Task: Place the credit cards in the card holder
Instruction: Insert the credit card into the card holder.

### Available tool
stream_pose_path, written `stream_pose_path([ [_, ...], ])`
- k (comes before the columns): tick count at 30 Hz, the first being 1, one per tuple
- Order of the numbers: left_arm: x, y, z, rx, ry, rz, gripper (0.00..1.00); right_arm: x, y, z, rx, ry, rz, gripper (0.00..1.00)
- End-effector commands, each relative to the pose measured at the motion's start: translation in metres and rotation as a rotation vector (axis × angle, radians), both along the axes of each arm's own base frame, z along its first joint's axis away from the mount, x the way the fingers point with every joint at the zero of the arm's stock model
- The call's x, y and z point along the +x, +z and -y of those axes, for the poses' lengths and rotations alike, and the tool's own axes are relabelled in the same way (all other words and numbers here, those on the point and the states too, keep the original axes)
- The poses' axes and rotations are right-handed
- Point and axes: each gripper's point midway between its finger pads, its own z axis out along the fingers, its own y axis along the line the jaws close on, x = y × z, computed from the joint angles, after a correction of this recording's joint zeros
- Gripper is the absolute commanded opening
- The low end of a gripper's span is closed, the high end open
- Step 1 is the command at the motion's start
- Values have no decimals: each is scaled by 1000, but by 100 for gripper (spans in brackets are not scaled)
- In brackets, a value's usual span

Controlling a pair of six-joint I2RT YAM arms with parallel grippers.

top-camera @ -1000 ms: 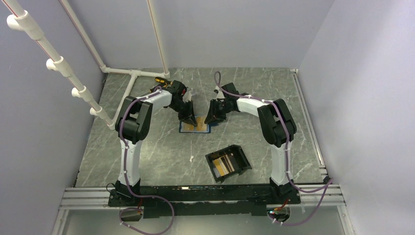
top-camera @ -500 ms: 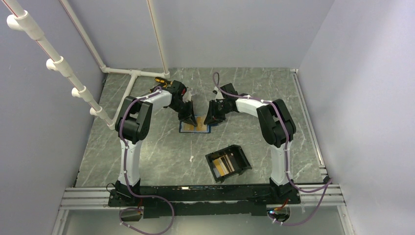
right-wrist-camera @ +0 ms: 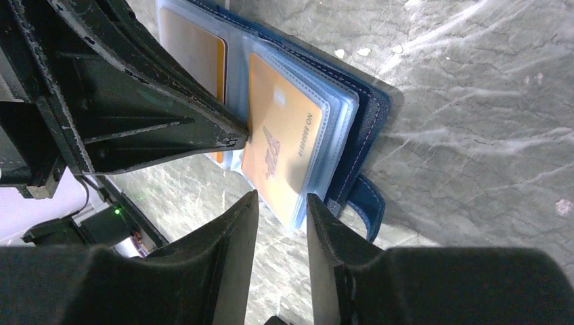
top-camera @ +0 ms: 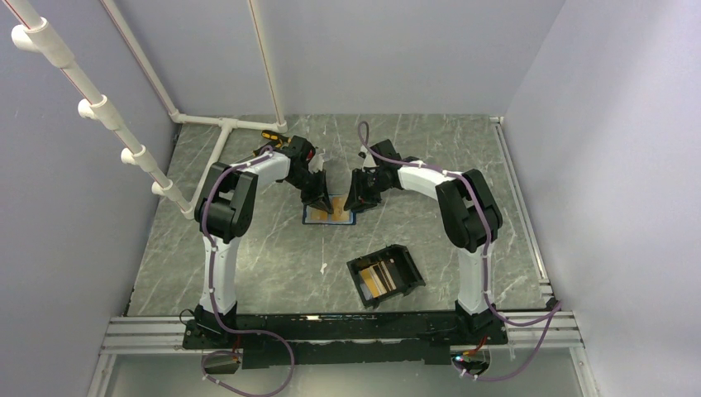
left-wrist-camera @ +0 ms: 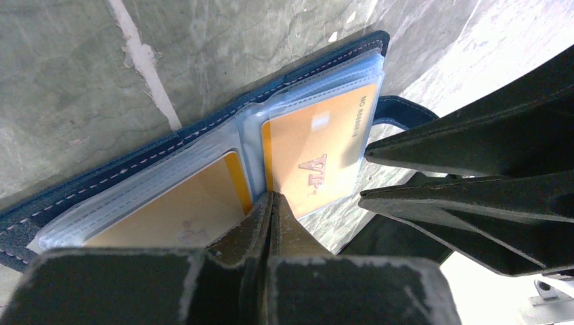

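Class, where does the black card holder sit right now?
In the top view, the card holder lies just right of centre, nearer the camera than the open blue wallet and slightly to its right.

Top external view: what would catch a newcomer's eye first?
The left end effector and right end effector converge on an open dark blue wallet mid-table, with orange-gold credit cards in its clear sleeves. Nearer the bases sits the black card holder, with more cards inside.

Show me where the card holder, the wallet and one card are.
card holder (top-camera: pixel 407 271): top view, dark right part of the tray.
wallet (left-wrist-camera: pixel 223 112): left wrist view, blue stitched edge.
card (right-wrist-camera: pixel 279 135): right wrist view, middle of its orange face.
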Motion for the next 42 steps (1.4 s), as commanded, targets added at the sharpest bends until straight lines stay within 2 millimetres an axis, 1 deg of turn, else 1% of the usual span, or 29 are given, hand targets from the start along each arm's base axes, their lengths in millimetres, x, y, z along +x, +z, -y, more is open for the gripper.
stream_pose_path([
  [1,-6,-16,-6,38,-7,-24,3,0,16,-1,14,11,49,35],
  [4,-6,-15,-5,34,-7,-24,3,1,12,-2,15,12,38,33],
  [13,-6,-15,-5,29,-10,-25,3,3,7,-7,31,15,26,32],
  [16,-7,-15,-5,29,-11,-26,2,3,10,-10,43,21,29,29],
  [20,-7,-15,-4,27,-12,-25,3,3,12,-14,62,26,26,28],
  [23,-7,-14,-4,25,-12,-25,2,3,14,-17,83,25,20,28],
  [27,-8,-14,-4,23,-12,-26,2,3,12,-17,86,22,14,29],
  [33,-8,-11,-2,7,-13,-26,2,-3,16,-27,169,26,-20,30],
  [37,-8,-9,0,-5,-15,-25,2,-5,25,-33,236,21,-38,31],
  [39,-8,-10,-1,1,-15,-27,3,-1,21,-29,199,4,-26,31],
  [42,-10,-11,-2,1,-15,-30,2,2,11,-14,84,-21,6,31],
])
